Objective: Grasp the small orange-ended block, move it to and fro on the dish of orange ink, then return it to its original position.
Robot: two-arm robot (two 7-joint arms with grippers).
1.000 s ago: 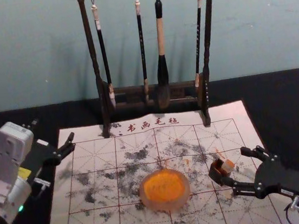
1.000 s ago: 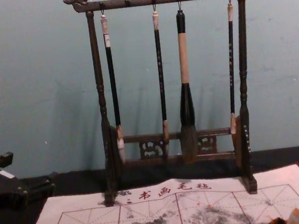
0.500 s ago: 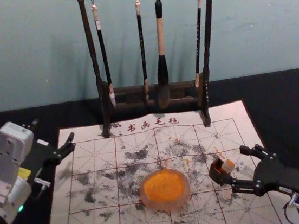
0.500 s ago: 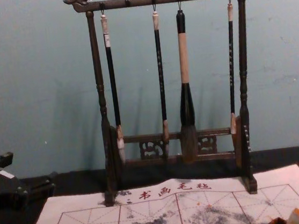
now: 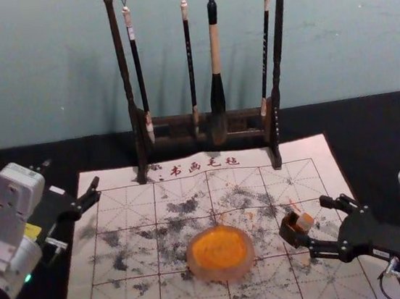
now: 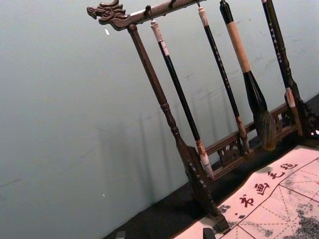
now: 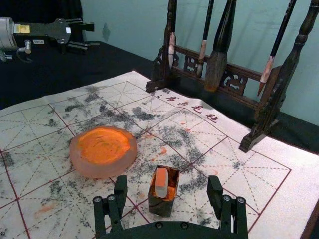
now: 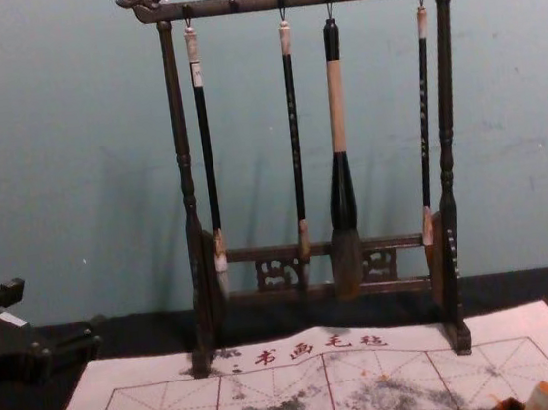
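Orange-ended block [image 7: 161,182] sits tilted in the small open-topped box [image 7: 160,207], near the orange ink dish [image 7: 103,152]. Right gripper [image 7: 168,183] wide, empty, by the box; left gripper [image 5: 71,173] idle beyond the mat's left edge [image 5: 73,260]. Either grasp, inking and return all remain, or it's already returned; can't tell.

Orange-ended block [image 7: 161,185] — tilted in dark box [image 7: 159,206] — round ink dish [image 7: 94,171] near.

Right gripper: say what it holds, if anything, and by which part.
Nothing: the right gripper has its jaws open, and the orange-ended block sits in the dark box.
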